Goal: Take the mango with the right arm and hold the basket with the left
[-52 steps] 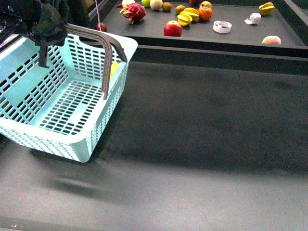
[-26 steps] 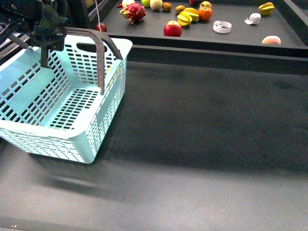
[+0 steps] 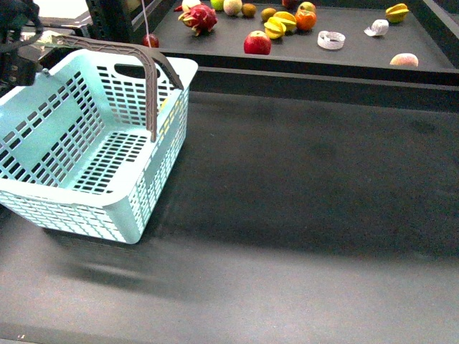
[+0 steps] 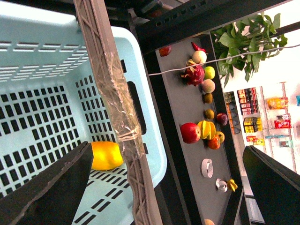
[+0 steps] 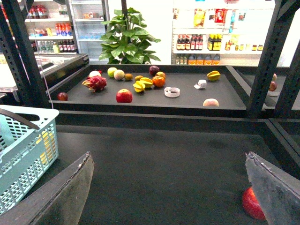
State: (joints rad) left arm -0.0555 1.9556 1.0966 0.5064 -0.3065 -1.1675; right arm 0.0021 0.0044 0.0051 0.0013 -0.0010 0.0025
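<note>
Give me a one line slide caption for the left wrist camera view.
Left wrist view: open jaws straddle the basket handle, with the mango lying inside and a fruit shelf beyond.

The left arm (image 3: 16, 43) shows only at the far left edge of the front view, raised. Its hand (image 4: 164, 183) has its fingers (image 4: 47, 187) spread wide. The right hand (image 5: 173, 187) is likewise spread, gripping nothing.
</note>
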